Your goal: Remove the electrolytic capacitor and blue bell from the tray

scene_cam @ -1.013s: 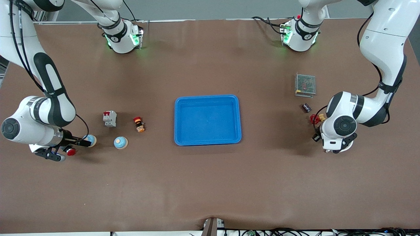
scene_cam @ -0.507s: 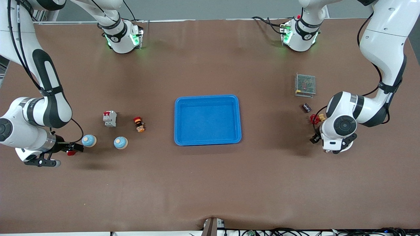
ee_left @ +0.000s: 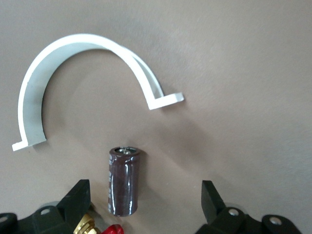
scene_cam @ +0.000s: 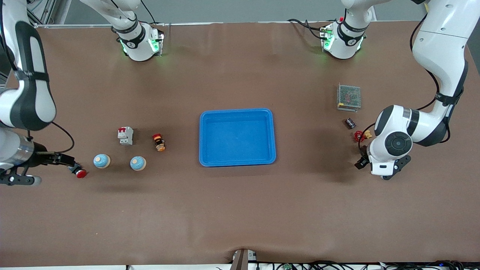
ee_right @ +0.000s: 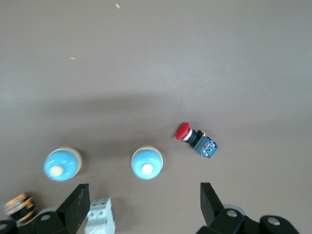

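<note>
The dark brown capacitor (ee_left: 124, 181) lies on its side on the table, between the fingers of my open left gripper (ee_left: 145, 202) and closer to one of them. From the front, the capacitor (scene_cam: 350, 123) sits just farther from the camera than the left gripper (scene_cam: 360, 163). Two blue dome bells (scene_cam: 101, 161) (scene_cam: 138, 163) stand toward the right arm's end. My right gripper (scene_cam: 69, 163) hangs open and empty above the table beside the red push button (scene_cam: 79, 172). Its wrist view looks down on both bells (ee_right: 146, 163) (ee_right: 62, 165), with the right gripper (ee_right: 145, 204) holding nothing.
A blue tray (scene_cam: 237, 112) sits mid-table. A circuit breaker (scene_cam: 125, 135) and an orange-red button (scene_cam: 159, 142) lie near the bells. A mesh-covered box (scene_cam: 349, 97) and a red and gold plug (scene_cam: 362, 135) lie near the capacitor. A white curved clip (ee_left: 83, 41) rests beside it.
My right gripper has pulled back from the bell nearest its end of the table, leaving that bell standing free. The left arm has shifted only slightly.
</note>
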